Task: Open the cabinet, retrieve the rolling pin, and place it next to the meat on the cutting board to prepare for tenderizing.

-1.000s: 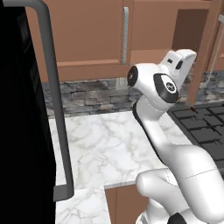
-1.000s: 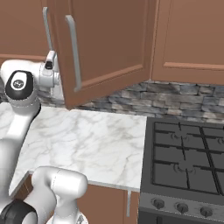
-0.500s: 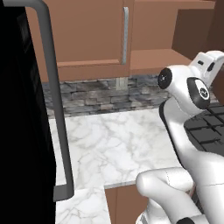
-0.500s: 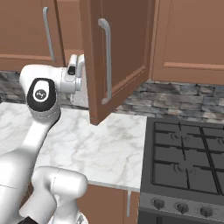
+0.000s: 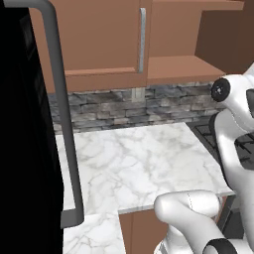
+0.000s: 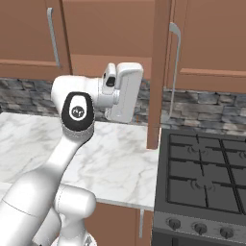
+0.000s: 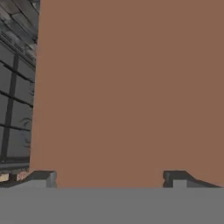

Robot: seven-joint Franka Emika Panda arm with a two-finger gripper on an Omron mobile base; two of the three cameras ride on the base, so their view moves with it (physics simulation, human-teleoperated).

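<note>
One step in hand: opening the cabinet (image 6: 161, 72); its right door stands swung out, edge-on in the right base view, with the slim silver handle (image 6: 175, 67) on its right face; I judge this step almost finished.
Gripper: the gripper (image 7: 109, 177) is spread wide, both tips low in the hand view, with the flat brown door face close in front; it holds nothing; whether the tips touch the door I cannot tell.
Cabinet inside: in the left base view the opened side shows a bare brown shelf (image 5: 181, 68); the left door (image 5: 89, 39) is closed, its handle (image 5: 143, 32) near its right edge.
Rolling pin: I cannot find it in these views; it may lie higher in the cabinet or behind the closed left door, but this is only a guess.
Next move: pull the hand back from the door, then turn it toward the open shelf to look for the pin; if nothing is there, the left door needs opening too.
Around: white marble counter (image 6: 115, 158) below; grey stone backsplash (image 5: 124, 106) at the far wall; black stove (image 6: 206, 182) at the right; a tall black appliance with a grey bar handle (image 5: 62, 114) at the near left.
In the way: the open door hangs over the counter's right edge just beside the arm; a wide swing could hit it.
</note>
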